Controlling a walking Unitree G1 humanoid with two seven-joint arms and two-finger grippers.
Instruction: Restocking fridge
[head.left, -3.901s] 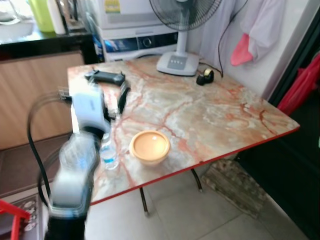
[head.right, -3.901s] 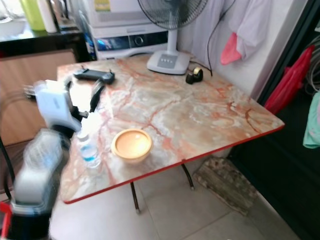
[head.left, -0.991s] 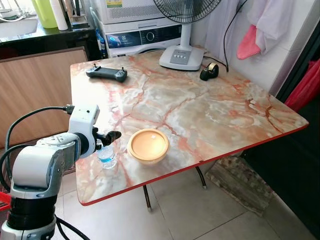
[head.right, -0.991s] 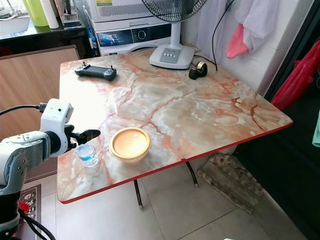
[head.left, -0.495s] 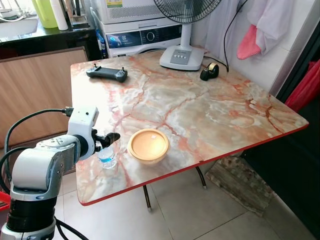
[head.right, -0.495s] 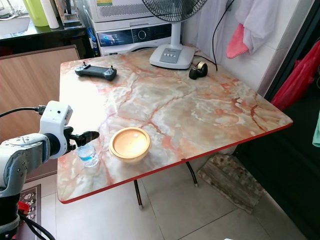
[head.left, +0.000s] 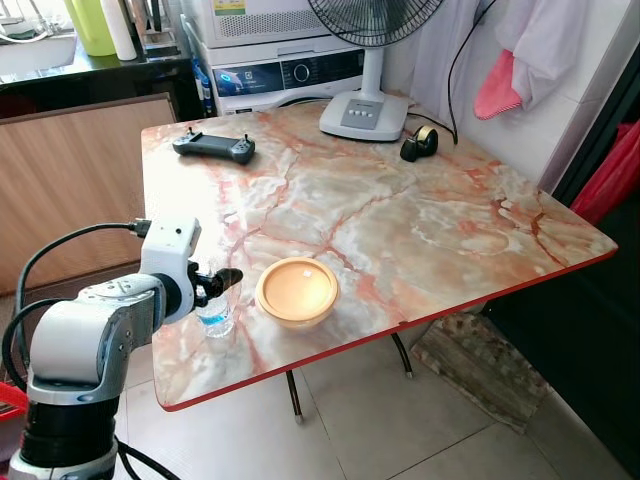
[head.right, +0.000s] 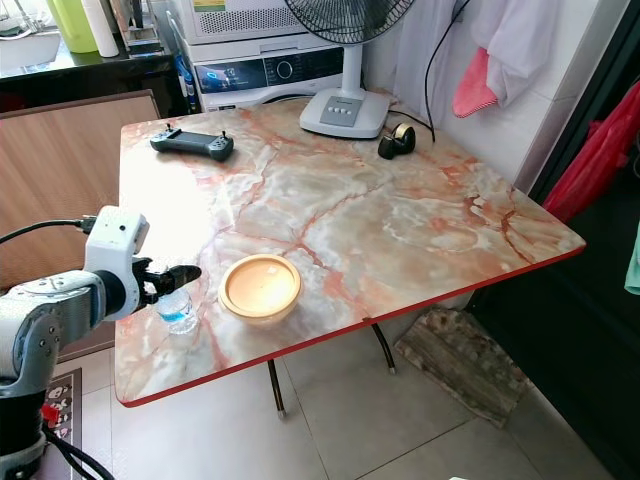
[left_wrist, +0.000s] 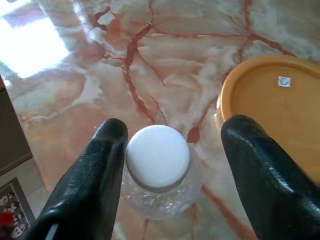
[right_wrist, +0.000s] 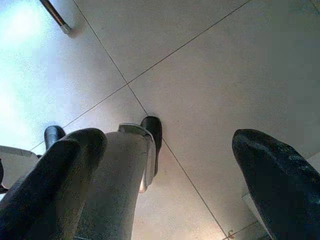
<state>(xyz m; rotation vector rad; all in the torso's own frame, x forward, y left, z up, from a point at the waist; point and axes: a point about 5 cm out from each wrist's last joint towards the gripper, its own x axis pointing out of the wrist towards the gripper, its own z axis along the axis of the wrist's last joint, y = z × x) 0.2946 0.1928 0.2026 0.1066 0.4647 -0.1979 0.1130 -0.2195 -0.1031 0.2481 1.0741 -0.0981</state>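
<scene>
Black fingers of the left gripper (left_wrist: 170, 165) stand spread apart on either side of a small water bottle (head.left: 216, 315), with one finger right beside the cap and the other well clear of it, so nothing is clamped yet. That silver arm reaches in from the near left corner of the table (head.left: 420, 210), a big square top of pale marble with red veins and a red rim, on thin metal legs. Across the far edge sits the white base of a fan (head.left: 363, 112). A black handheld controller (head.left: 213, 148) lies near the far left corner, and a roll of tape (head.left: 418, 144) sits just right of the fan base. An orange bowl (head.left: 297, 291) rests just beside the bottle, to its right. The bottle stands upright near the table's front left edge; it is clear crinkled plastic with a white screw cap (left_wrist: 157, 156) and a blue label. Hanging low over grey floor tiles (right_wrist: 210, 75), the right gripper (right_wrist: 167, 172) has its fingers wide apart, holding nothing.
</scene>
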